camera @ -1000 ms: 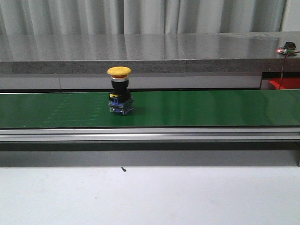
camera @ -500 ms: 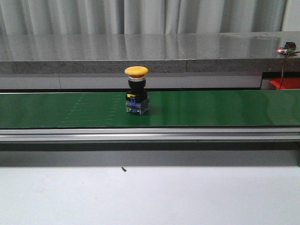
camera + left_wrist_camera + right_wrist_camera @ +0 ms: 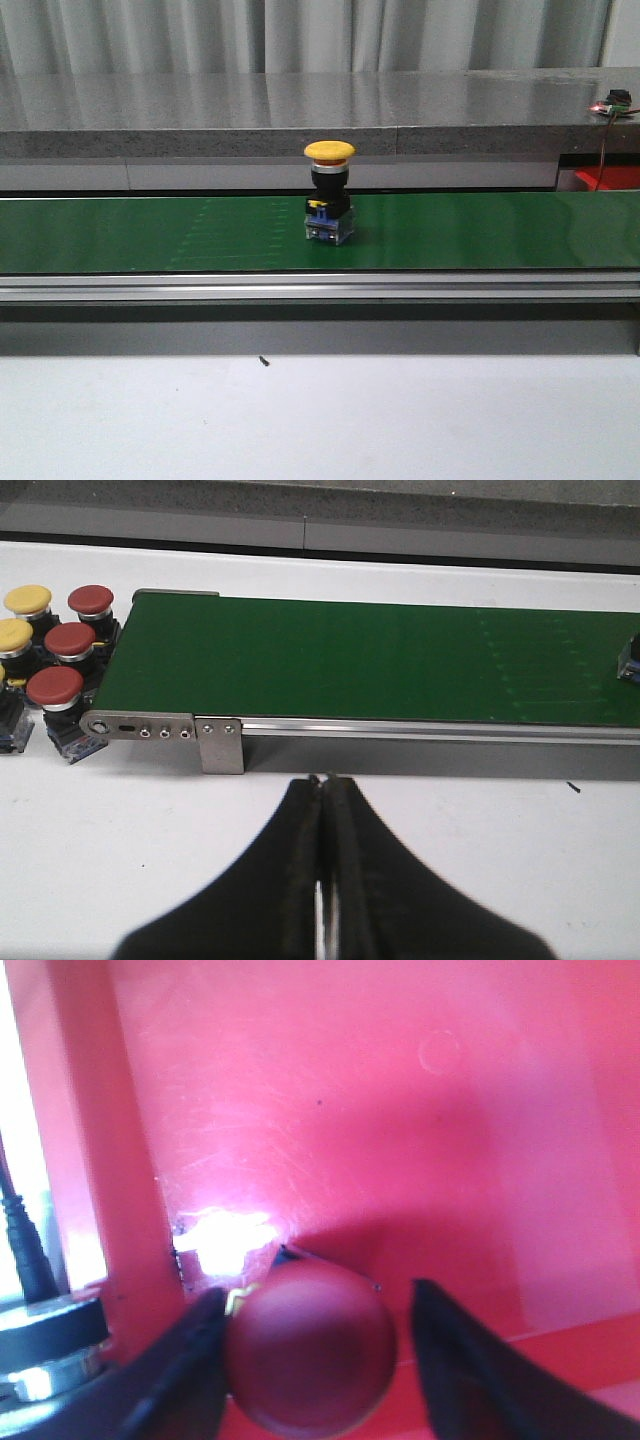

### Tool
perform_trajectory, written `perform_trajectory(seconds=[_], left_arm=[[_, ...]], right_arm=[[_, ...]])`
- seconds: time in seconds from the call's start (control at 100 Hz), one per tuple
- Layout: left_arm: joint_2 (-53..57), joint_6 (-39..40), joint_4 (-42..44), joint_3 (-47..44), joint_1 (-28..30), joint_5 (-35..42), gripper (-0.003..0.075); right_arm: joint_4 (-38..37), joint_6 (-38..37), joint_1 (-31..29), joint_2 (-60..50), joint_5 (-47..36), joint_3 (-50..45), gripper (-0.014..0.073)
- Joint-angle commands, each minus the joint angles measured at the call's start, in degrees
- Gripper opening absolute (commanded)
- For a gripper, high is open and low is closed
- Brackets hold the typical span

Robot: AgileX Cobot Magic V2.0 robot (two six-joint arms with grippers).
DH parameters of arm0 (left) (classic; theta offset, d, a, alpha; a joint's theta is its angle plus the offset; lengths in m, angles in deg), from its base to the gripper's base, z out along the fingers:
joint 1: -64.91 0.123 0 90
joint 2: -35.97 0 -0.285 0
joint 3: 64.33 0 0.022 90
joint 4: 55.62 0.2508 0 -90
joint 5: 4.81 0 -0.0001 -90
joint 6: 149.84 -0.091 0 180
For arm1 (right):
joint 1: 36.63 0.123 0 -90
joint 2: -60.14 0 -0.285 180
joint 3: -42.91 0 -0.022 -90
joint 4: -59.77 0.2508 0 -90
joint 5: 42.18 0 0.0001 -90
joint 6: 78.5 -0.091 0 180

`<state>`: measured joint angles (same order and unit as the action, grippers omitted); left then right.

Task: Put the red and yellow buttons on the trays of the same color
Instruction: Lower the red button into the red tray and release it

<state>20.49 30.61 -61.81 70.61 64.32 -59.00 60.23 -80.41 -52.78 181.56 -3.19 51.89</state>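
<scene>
**Operator:** Where does the red button sit against your right jaws?

**Observer:** Well, look at your right wrist view. The red button (image 3: 310, 1345) lies between the two dark fingers of the right gripper (image 3: 318, 1360). One finger (image 3: 185, 1370) touches its cap on one side; the other finger (image 3: 455, 1360) stands apart from it, with a strip of red floor showing in the gap. So your jaws are spread around the button, not pinching it. Beneath it all is the red tray (image 3: 330, 1110), whose floor fills most of that view (a bright glare sits just beside the button, near the tray's wall).

**Operator:** And the left side?

**Observer:** Your left gripper (image 3: 322, 810) hangs over the white table (image 3: 480, 830), just in front of the green conveyor belt (image 3: 380, 665), its fingers pressed together with nothing between them. Off the belt's end you have a cluster of waiting buttons: a yellow one (image 3: 27, 600) and a red one (image 3: 90, 601) among them.

**Operator:** Anything on the belt itself?

**Observer:** Yes, in your front view a yellow button (image 3: 329, 190) stands upright on the belt near its middle, well apart from both grippers.
</scene>
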Motion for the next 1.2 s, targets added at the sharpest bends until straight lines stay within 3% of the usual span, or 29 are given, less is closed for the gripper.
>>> perform_trajectory(seconds=[0.0, 0.28, 0.6, 0.92, 1.19], left_arm=[[-0.78, -0.04, -0.75, 1.34, -0.37, 4.14, -0.0020], [-0.78, -0.04, -0.75, 1.34, -0.37, 4.14, -0.0020], [-0.78, -0.04, -0.75, 1.34, -0.37, 4.14, -0.0020], [-0.78, -0.04, -0.75, 1.34, -0.37, 4.14, -0.0020], [-0.78, -0.04, -0.75, 1.34, -0.37, 4.14, -0.0020]], right_arm=[[-0.04, 0.69, -0.30, -2.97, -2.26, 1.81, 0.0545], [0.01, 0.69, -0.24, -5.58, -2.10, 1.42, 0.0539], [0.20, 1.91, 0.70, -14.72, -3.27, -5.52, 0.0539], [0.50, 7.51, 9.95, -22.44, 0.84, -9.36, 0.0539], [0.57, 11.03, 18.38, -23.64, 9.01, -9.36, 0.0539]])
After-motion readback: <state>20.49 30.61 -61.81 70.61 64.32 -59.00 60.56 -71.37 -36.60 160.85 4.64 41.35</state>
